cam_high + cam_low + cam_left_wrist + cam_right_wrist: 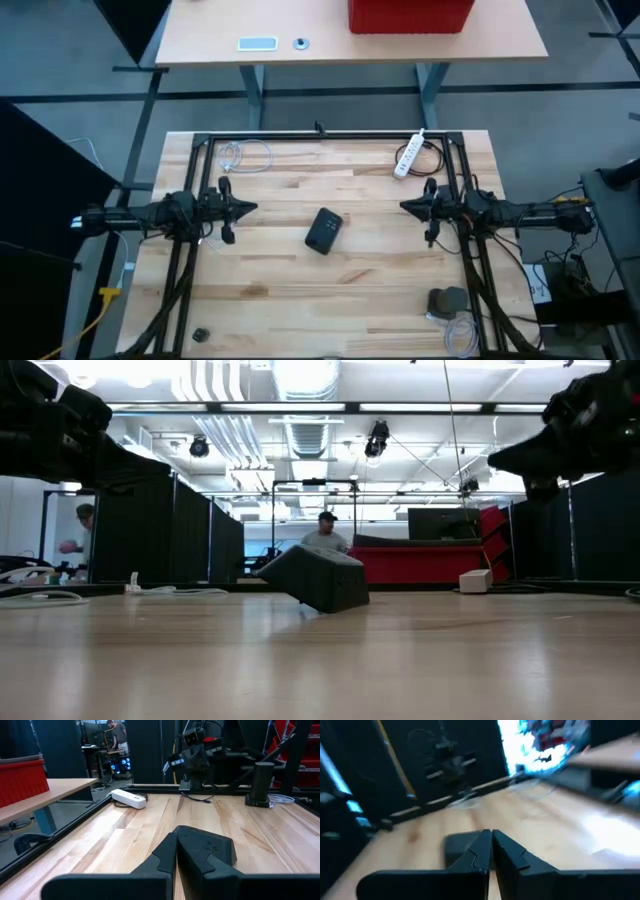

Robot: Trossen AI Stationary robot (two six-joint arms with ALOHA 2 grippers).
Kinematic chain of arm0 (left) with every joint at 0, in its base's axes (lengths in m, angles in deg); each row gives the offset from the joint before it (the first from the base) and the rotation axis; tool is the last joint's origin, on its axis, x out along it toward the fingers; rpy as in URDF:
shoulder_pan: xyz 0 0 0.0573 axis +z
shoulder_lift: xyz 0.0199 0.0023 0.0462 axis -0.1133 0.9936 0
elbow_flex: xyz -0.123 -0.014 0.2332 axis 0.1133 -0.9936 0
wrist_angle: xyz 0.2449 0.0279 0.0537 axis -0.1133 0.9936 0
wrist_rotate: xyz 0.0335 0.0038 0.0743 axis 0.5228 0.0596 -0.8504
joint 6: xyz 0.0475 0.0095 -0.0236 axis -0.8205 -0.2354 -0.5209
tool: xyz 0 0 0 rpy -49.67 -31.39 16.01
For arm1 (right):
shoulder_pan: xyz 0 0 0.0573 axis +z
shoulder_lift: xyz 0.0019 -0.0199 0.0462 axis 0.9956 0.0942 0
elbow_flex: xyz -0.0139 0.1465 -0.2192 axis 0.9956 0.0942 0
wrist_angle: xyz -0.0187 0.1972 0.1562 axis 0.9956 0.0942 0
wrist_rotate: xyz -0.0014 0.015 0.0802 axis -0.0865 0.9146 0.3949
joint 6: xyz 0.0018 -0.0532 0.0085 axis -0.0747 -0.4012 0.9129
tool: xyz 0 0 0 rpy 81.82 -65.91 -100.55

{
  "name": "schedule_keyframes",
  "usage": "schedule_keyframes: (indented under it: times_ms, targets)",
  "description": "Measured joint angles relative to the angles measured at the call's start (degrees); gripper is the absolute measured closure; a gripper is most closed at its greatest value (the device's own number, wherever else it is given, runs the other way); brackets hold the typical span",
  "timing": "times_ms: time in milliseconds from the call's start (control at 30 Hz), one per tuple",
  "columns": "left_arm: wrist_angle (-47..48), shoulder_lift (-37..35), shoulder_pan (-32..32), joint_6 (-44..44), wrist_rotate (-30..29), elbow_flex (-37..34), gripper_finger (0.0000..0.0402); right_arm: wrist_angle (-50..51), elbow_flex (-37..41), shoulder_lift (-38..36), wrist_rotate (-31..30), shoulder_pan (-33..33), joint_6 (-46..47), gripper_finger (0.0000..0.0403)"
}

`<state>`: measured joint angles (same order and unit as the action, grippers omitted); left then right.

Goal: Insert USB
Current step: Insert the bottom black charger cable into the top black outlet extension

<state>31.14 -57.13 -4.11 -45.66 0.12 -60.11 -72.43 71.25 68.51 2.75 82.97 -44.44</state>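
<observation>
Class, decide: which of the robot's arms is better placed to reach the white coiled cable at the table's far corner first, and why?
Left, probably. The white cable lies at the far left corner, close beyond the left gripper. The right gripper hovers across the table, past the dark box. Both have fingers shut and hold nothing.

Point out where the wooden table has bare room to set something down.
Bare wood lies between the dark box-shaped device at centre and the table's near edge, and between it and either shut gripper, left and right. Crowded: the far corners, with the white power strip and coiled white cable.
</observation>
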Motion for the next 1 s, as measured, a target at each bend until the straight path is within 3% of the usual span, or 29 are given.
schedule_keyframes:
  times_ms: [300, 500, 567, 667, 733, 833, 1000]
  targets:
    - [0.0, 0.0, 0.0, 0.0, 0.0, 0.0, 0.0402, -5.1, -2.9, 16.3, -0.2, 0.2, 36.8, 0.0403]
    - [0.0, 0.0, 0.0, 0.0, 0.0, 0.0, 0.0402, -5.4, -15.4, 25.7, 8.8, 4.6, 36.5, 0.0403]
    - [0.0, 0.0, 0.0, 0.0, 0.0, 0.0, 0.0402, -5.4, -21.0, 28.7, 7.5, 8.0, 34.8, 0.0403]
    - [0.0, 0.0, 0.0, 0.0, 0.0, 0.0, 0.0402, -4.4, -29.9, 33.6, 0.6, 14.4, 27.8, 0.0403]
    - [0.0, 0.0, 0.0, 0.0, 0.0, 0.0, 0.0402, 1.7, -36.4, 36.6, -6.1, 17.8, 22.4, 0.0403]
    - [0.0, 0.0, 0.0, 0.0, 0.0, 0.0, 0.0402, 19.2, -46.7, 41.6, -15.2, 20.0, 18.1, 0.0403]
    - [0.0, 0.0, 0.0, 0.0, 0.0, 0.0, 0.0402, 45.2, -58.6, 49.9, -17.8, 19.1, 16.9, 0.0403]
